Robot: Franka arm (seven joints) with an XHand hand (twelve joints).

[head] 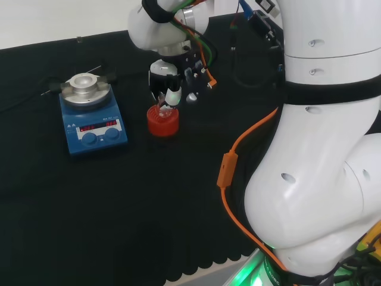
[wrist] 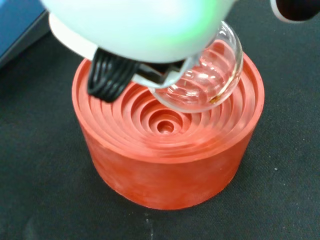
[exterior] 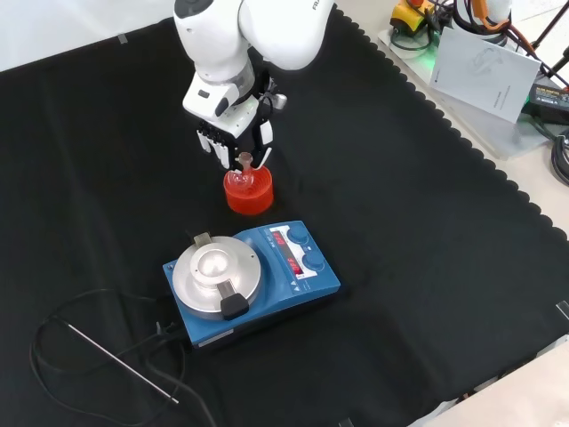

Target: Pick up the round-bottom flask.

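The robot hand (exterior: 233, 133) pinches the neck of the round-bottom flask (wrist: 202, 75), whose clear bulb hangs just above the red ribbed stand (wrist: 167, 145), off its centre. In the front view the blue hotplate (exterior: 253, 280) sits on the tabletop (exterior: 427, 267) at about 6 o'clock from the stand.

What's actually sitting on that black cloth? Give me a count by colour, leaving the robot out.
Clear glass: 1, the round-bottom flask, lifted off centre over the stand
Red: 1, the ribbed stand
Blue: 1, the hotplate
Silver: 1, the thin metal probe on its cable
Total: 4
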